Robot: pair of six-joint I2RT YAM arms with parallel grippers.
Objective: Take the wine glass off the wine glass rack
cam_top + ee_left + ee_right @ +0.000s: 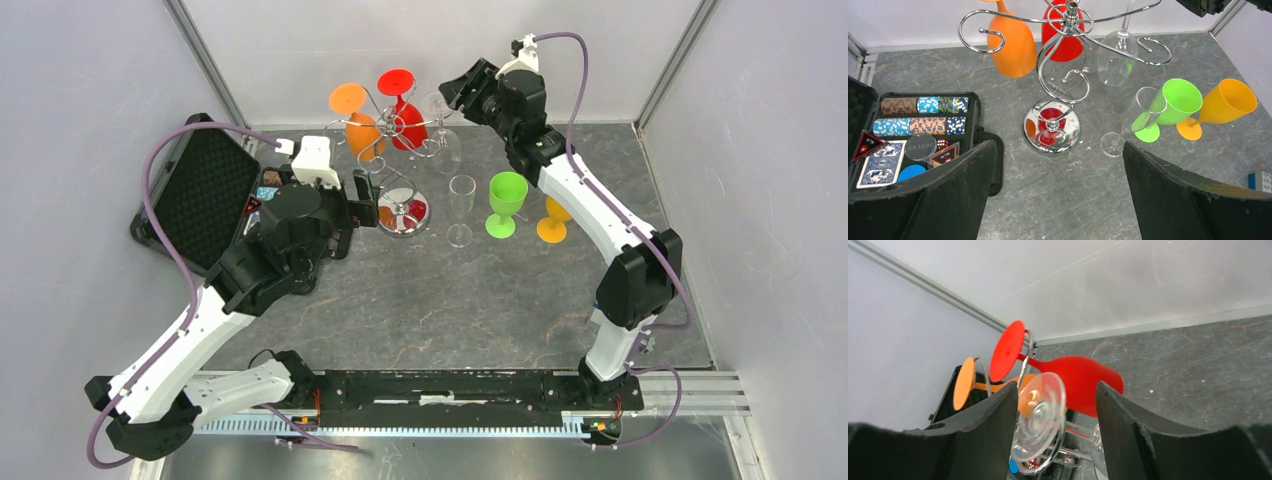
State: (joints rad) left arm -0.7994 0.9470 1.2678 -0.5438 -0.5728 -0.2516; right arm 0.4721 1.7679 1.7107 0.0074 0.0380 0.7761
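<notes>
The chrome wine glass rack [1070,135] stands toward the rear of the table. A clear wine glass [1040,422] hangs upside down from its 3 o'clock arm, beside a hanging red glass [1063,45] and orange glass [1010,47]. The right gripper [1057,390] has its fingers apart, straddling the clear glass's foot with a gap on one side. The left gripper [1059,147], with fingers spread wide and empty, sits at 9 o'clock of the rack's base.

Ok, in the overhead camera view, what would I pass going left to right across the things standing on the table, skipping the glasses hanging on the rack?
black case → wine glass rack → clear glass → green glass → orange glass, partly hidden behind the right arm.
</notes>
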